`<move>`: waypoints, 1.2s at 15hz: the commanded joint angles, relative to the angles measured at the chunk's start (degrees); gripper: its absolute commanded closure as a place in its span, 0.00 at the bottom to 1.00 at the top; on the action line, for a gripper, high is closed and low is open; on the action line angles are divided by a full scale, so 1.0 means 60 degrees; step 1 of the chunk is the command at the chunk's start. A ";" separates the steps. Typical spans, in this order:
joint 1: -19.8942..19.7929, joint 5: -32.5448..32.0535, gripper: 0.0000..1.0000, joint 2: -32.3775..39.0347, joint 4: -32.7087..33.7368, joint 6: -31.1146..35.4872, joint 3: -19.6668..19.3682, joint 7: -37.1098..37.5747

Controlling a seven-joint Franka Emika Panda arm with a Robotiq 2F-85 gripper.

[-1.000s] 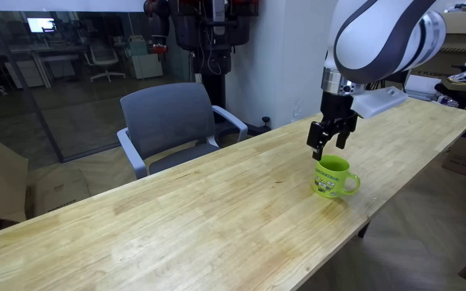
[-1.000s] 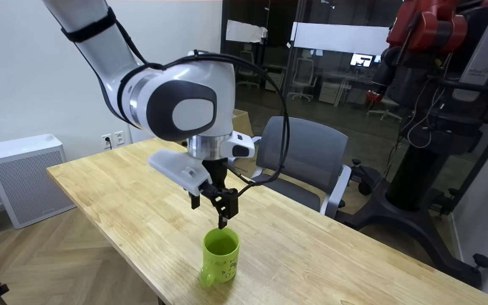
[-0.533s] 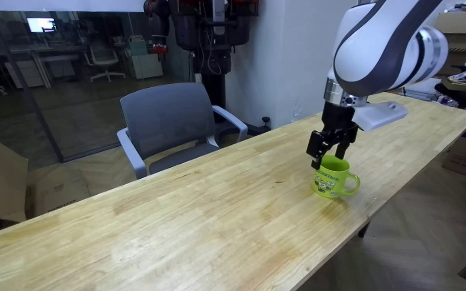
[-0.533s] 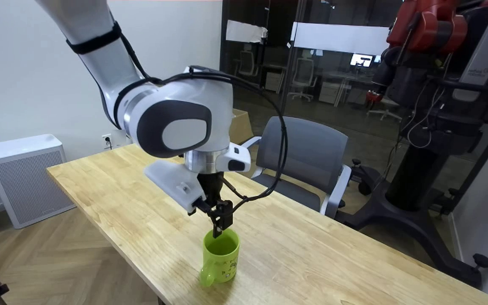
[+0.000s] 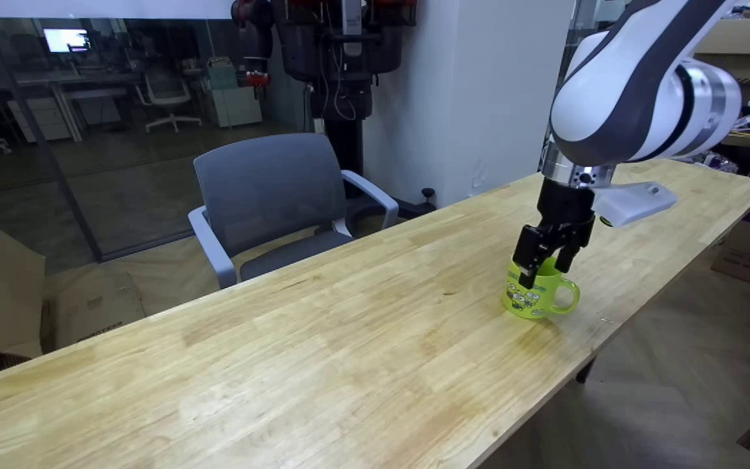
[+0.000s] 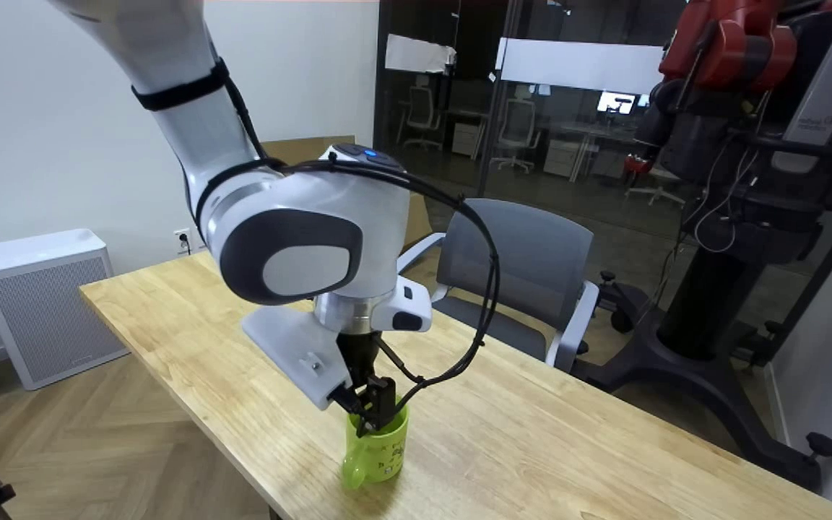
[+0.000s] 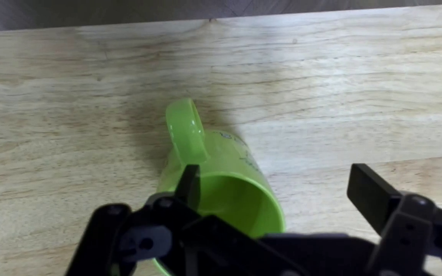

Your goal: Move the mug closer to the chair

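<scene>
The mug (image 5: 534,301) is looking bright green and is wearing little cartoon faces. The chair (image 5: 271,189) is looking grey. The table (image 5: 349,332) is showing pale tan with wavy lines. The gripper (image 5: 544,273) is looking black; the arm (image 5: 609,111) is showing white and dark grey.

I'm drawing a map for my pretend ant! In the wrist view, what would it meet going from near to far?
Nearest first: open pincer → green mug → wooden tabletop → floor.
</scene>
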 commanded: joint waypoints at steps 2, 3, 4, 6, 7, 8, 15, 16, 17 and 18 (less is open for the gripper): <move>-0.0486 0.0257 0.00 0.0114 0.0065 -0.0011 0.0286 -0.0587; -0.0465 0.0179 0.00 0.0071 0.0062 -0.0030 0.0237 -0.0583; -0.0454 0.0124 0.00 0.0054 0.0069 -0.0048 0.0202 -0.0574; -0.0399 0.0000 0.00 0.0044 0.0122 -0.0116 0.0117 -0.0540; -0.0374 -0.0053 0.00 0.0039 0.0157 -0.0152 0.0087 -0.0526; -0.0347 -0.0120 0.00 0.0036 0.0212 -0.0204 0.0050 -0.0505; -0.0197 -0.0794 0.00 0.0102 0.0919 -0.0954 -0.0363 -0.0342; -0.0304 -0.0516 0.00 0.0038 0.0542 -0.0552 -0.0166 -0.0487; -0.0304 -0.0545 0.00 0.0037 0.0604 -0.0614 -0.0202 -0.0488; -0.0307 -0.0544 0.00 0.0042 0.0590 -0.0611 -0.0201 -0.0488</move>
